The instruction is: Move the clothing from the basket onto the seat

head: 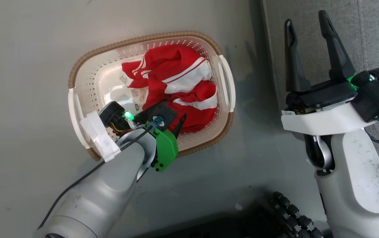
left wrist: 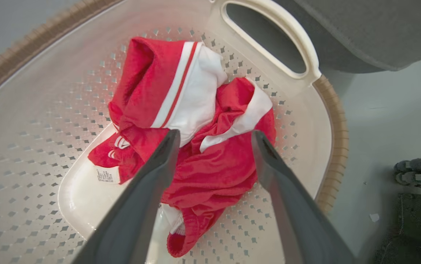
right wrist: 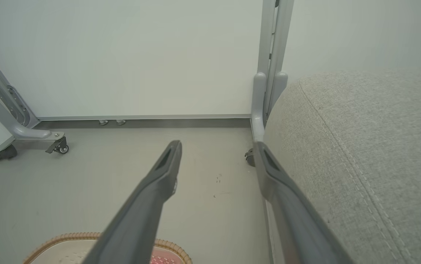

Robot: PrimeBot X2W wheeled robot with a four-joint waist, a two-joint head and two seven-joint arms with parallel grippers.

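The cream perforated basket (head: 74,71) with a brown rim stands on the grey floor, left of the grey seat (head: 374,33). Red clothing (head: 176,82) with white stripes and panels lies bunched in its right half. My left gripper (head: 173,120) reaches down into the basket, open. In the left wrist view its two fingers straddle the clothing (left wrist: 210,168) just above the red heap, with the left gripper (left wrist: 215,134) holding nothing. My right gripper (head: 305,19) is open and empty, raised beside the seat's edge (right wrist: 361,146). The basket rim (right wrist: 67,236) peeks in below the right gripper (right wrist: 218,144).
A white paper label (head: 133,96) lies on the basket bottom. A grey wheeled frame leg (right wrist: 23,128) and an upright post (right wrist: 269,73) stand by the wall behind the seat. My dark base with rollers (head: 292,211) is at the bottom of the head view.
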